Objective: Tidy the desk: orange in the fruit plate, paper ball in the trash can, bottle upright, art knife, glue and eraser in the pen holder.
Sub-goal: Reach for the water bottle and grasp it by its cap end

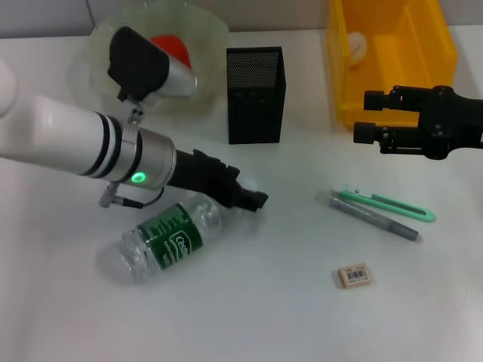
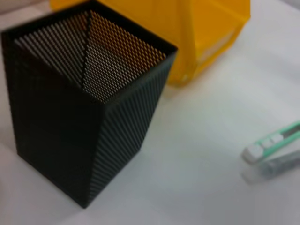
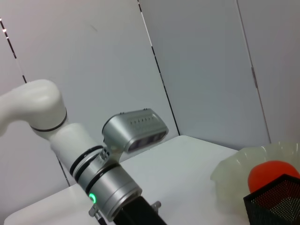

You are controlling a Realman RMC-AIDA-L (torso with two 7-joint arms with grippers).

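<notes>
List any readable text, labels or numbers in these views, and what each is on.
Bottle label: white brand lettering on green, starts "Ce", rest too blurred to read.
Eraser: a barcode sticker, digits too small to read.
Art knife, glue, pen holder, trash can: no text visible.
Left gripper at the bottle's cap end: no markings readable.

White left arm (image 1: 53, 132) with silver wrist, green light; black right gripper (image 1: 367, 115).

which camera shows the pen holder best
The left wrist view: the pen holder fills it close up, with its open top and mesh walls plain. The head view shows it whole but farther off. The right wrist view catches only one top corner.
</notes>
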